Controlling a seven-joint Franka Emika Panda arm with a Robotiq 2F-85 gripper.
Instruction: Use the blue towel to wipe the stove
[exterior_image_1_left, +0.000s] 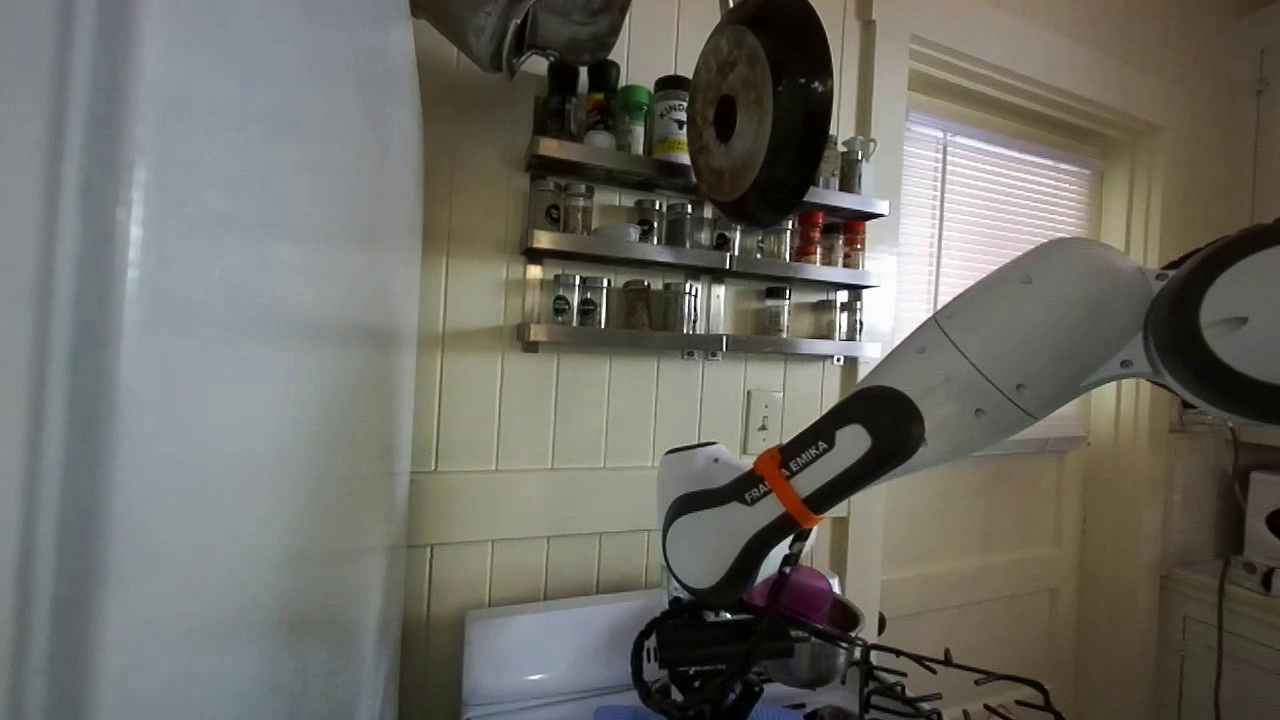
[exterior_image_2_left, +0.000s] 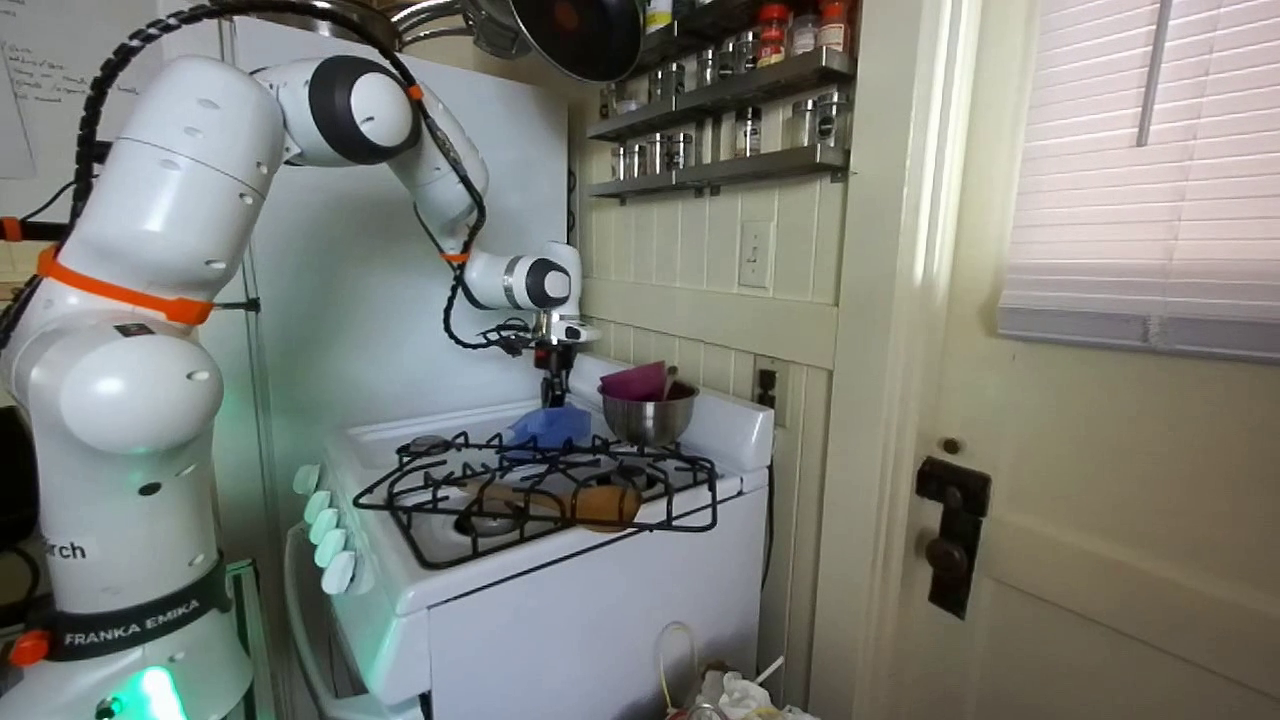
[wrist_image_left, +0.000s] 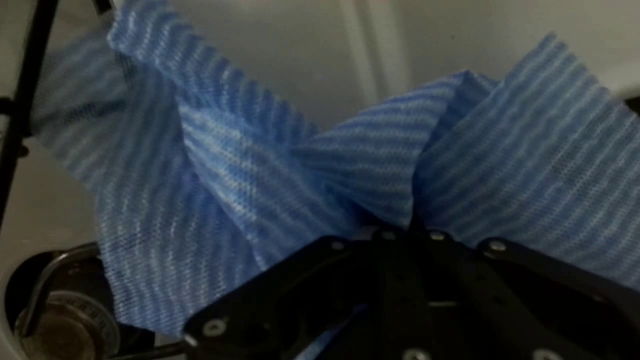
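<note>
The gripper (wrist_image_left: 410, 232) pinches the towel (wrist_image_left: 290, 175), which fans out to either side of it. The stove (exterior_image_2_left: 590, 600) lies directly beneath, so the wipe probably calls for pressing down, then sweeping clear of the grates (wrist_image_left: 22, 107) that stand beside the towel's edge.

You're in a kitchen, home-type by the look of it. White stove (exterior_image_2_left: 590, 610) with control knobs (exterior_image_2_left: 322, 525), mid-frame in an exterior view; metal bowl (exterior_image_2_left: 648, 418) on top. In an exterior view, upper middle: jars (exterior_image_1_left: 578, 210) on metal wall shelves (exterior_image_1_left: 625, 250), frying pan (exterior_image_1_left: 765, 110) hanging near. Fridge (exterior_image_1_left: 230, 360) covers the left. Door (exterior_image_2_left: 1130, 470) with blinds (exterior_image_2_left: 1150, 240), right side, both exterior views.
</note>
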